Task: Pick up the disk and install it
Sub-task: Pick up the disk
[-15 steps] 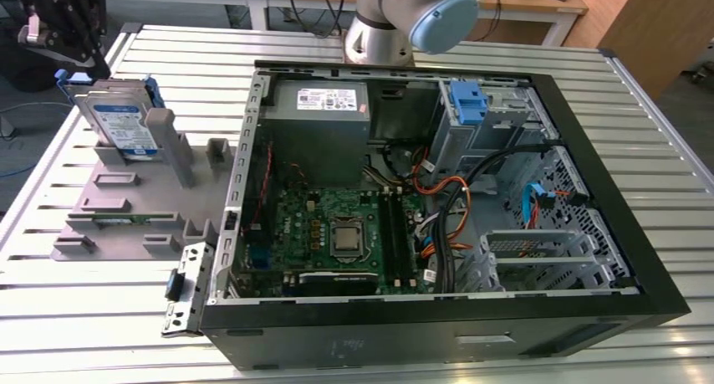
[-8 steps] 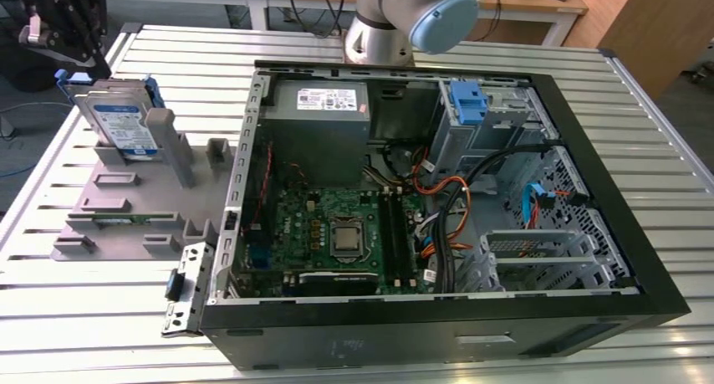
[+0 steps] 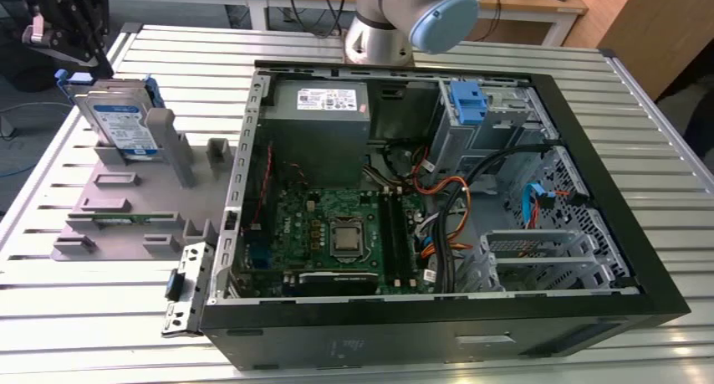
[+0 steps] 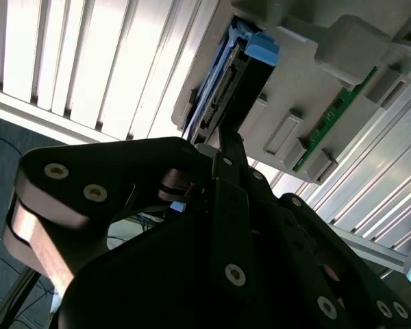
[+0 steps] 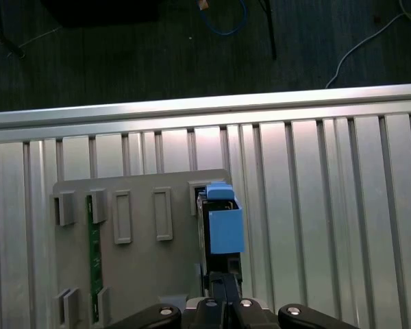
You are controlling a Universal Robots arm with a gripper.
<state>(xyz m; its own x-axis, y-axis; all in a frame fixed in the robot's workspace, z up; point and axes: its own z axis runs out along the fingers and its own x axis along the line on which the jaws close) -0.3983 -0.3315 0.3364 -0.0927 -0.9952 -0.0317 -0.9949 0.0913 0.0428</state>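
The exterior view puts the disk (image 3: 120, 123) at the upper left of the frame. It stands on edge in a grey holder (image 3: 134, 200) on the slatted worktop (image 3: 624, 116), beside the open computer case (image 3: 658, 309), with the black pincer (image 3: 95, 64) above it. The first wrist view looks down on the disk's blue rail end (image 5: 225, 229) and shows the pincer (image 5: 222, 281) with its fingers together on nothing. The second wrist view shows the disk's connector edge (image 4: 226, 86).

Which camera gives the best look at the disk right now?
The exterior view: the disk stands upright in the grey holder, label face showing. The first wrist view shows its blue-capped top edge; the second wrist view, its connector end.
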